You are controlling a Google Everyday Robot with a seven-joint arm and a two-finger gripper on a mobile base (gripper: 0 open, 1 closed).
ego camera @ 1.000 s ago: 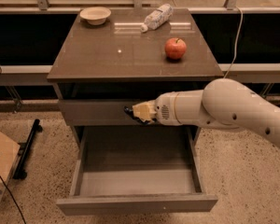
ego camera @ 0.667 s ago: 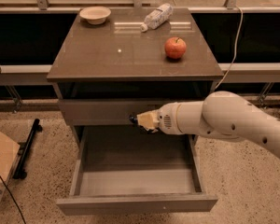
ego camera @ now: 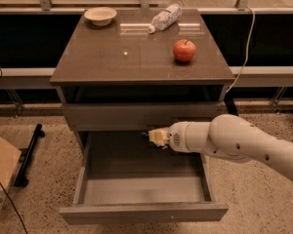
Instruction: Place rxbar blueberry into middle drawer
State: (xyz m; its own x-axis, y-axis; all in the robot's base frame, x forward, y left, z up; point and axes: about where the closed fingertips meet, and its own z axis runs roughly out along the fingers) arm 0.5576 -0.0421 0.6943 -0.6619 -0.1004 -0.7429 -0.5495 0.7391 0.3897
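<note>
The middle drawer (ego camera: 142, 212) stands pulled open below the cabinet top, and its pale grey floor shows nothing lying on it. My gripper (ego camera: 155, 137) points left at the end of the white arm (ego camera: 234, 143). It hovers above the back half of the open drawer, just below the flat closed front panel (ego camera: 136, 115). The rxbar blueberry does not show clearly: only a small dark bit sits at the gripper's tip, and I cannot tell what it is.
On the cabinet top (ego camera: 112, 57) are a red apple (ego camera: 184, 50), a clear plastic bottle (ego camera: 164, 17) lying down and a pale bowl (ego camera: 100, 16). A cardboard box (ego camera: 1, 172) and a black stand (ego camera: 29, 152) sit on the floor at the left.
My gripper has moved down and slightly right, from in front of the closed front panel to just over the open drawer's back part.
</note>
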